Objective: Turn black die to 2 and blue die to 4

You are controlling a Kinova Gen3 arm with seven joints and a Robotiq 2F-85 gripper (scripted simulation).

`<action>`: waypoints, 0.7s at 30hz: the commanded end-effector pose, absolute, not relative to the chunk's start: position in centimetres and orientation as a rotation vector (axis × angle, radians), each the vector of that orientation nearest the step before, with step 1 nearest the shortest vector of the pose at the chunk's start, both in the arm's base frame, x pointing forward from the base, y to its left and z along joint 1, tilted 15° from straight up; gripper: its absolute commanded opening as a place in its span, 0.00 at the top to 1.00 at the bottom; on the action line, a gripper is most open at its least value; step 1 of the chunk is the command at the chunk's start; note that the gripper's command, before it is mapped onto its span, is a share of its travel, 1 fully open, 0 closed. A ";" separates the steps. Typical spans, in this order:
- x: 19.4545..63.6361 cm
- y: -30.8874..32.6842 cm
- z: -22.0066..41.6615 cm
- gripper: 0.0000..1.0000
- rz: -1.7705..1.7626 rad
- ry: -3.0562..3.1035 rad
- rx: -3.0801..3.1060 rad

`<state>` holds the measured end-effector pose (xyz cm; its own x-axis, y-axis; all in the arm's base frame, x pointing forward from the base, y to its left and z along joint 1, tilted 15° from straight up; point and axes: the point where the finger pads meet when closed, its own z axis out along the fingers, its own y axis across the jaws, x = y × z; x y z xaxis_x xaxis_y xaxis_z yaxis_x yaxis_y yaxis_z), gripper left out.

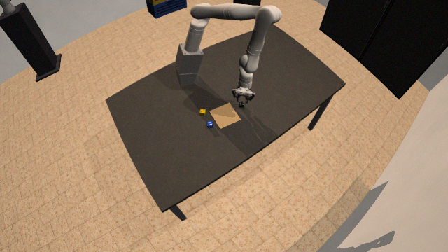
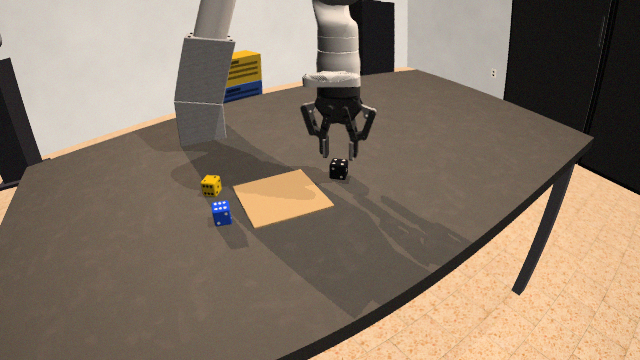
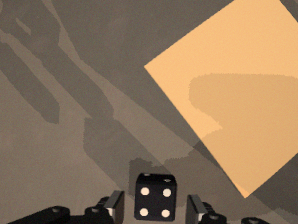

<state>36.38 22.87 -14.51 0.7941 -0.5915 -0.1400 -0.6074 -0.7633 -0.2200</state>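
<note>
A half-open gripper [image 1: 241, 103] [image 2: 339, 151] [image 3: 155, 207], holding nothing, hovers above the black die [image 2: 338, 169] [image 3: 155, 199], showing 4, as both it and the blue die [image 1: 209, 124] [image 2: 221, 213], showing 6, await turning and placing on the mat [image 1: 222, 120] [image 2: 280, 202] [image 3: 240, 60].

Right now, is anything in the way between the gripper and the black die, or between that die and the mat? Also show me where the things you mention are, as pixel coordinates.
Nothing visible is. The open gripper [image 1: 241, 103] [image 2: 339, 154] [image 3: 155, 207] hovers over the black die [image 2: 338, 169] [image 3: 155, 199], and only table lies between die and mat [image 1: 225, 116] [image 2: 282, 197] [image 3: 240, 65].

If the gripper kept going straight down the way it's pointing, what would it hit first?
Probably the black die, below and between the open fingers, though depth is hard to judge.
</note>
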 end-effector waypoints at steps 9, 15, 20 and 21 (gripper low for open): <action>36.5 22.9 -14.7 0.54 0.089 0.929 -2.729; 36.5 23.2 -15.7 0.54 0.089 0.929 -2.729; 36.5 23.5 -16.8 0.54 0.089 0.929 -2.729; 36.5 23.6 -17.0 0.54 0.089 0.929 -2.729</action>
